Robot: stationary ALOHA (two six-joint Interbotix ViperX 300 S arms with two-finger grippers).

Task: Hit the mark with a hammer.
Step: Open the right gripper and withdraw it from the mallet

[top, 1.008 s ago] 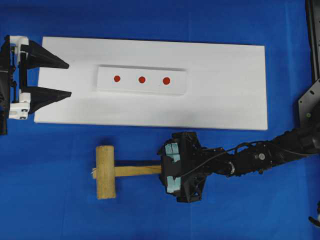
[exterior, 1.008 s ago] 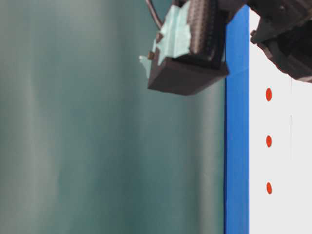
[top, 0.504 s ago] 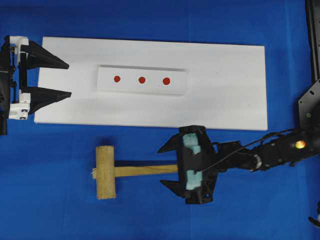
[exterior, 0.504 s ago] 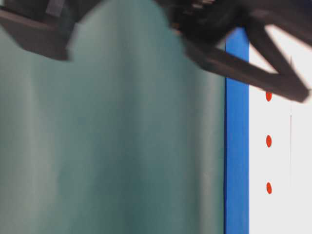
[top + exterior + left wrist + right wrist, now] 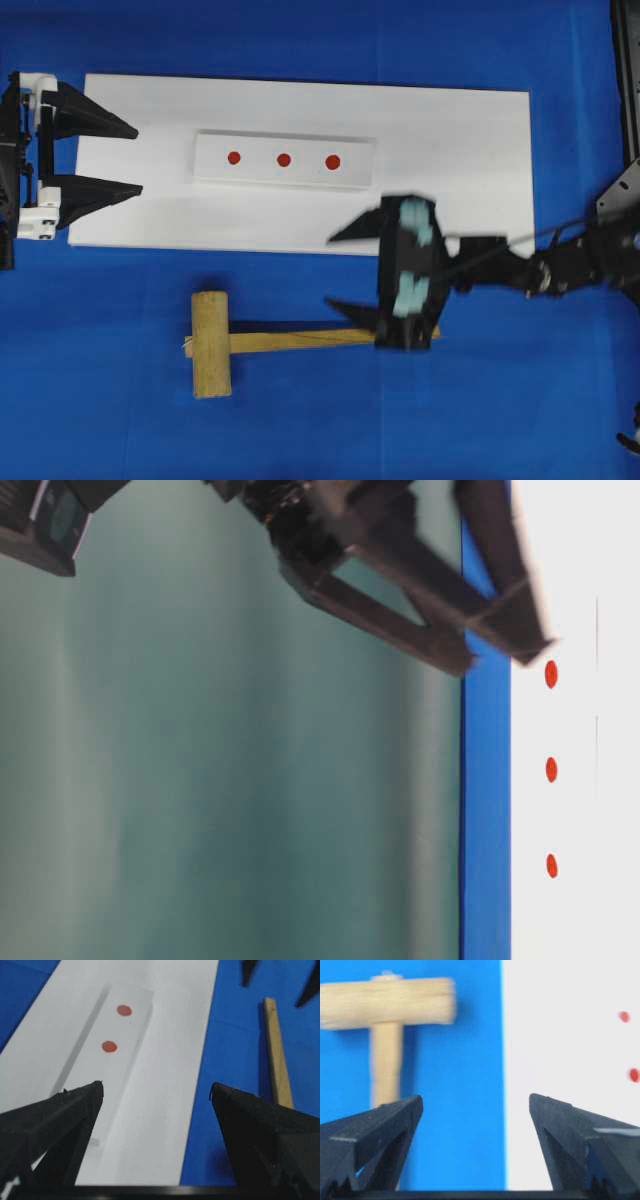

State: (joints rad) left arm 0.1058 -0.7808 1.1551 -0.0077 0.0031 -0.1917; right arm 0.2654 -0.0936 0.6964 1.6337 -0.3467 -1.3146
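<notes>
Wooden and light tan, the hammer [image 5: 240, 343] lies flat on the blue tabletop [image 5: 100, 420], beside the near long edge of the white board [image 5: 450, 150]: head toward the left, handle running right. Nothing holds it. Your right gripper [image 5: 352, 270] stands wide and empty over the handle's free end, one finger above the board's edge, the other at the handle tip. Your left gripper [image 5: 120, 158] is equally wide and empty at the board's left end.

To do this step well, in my judgement, you should bring the right jaws square across the handle, straddle it well back from the head, and close only once both fingers flank the wood; the present offset toward the board would miss it.

From overhead you see all three red marks [image 5: 283, 159] on the raised strip [image 5: 355, 172]. Your right wrist view shows two marks, the hammer head blurred, and the handle outside the left finger, not between the jaws. The table-level view shows no hammer.
</notes>
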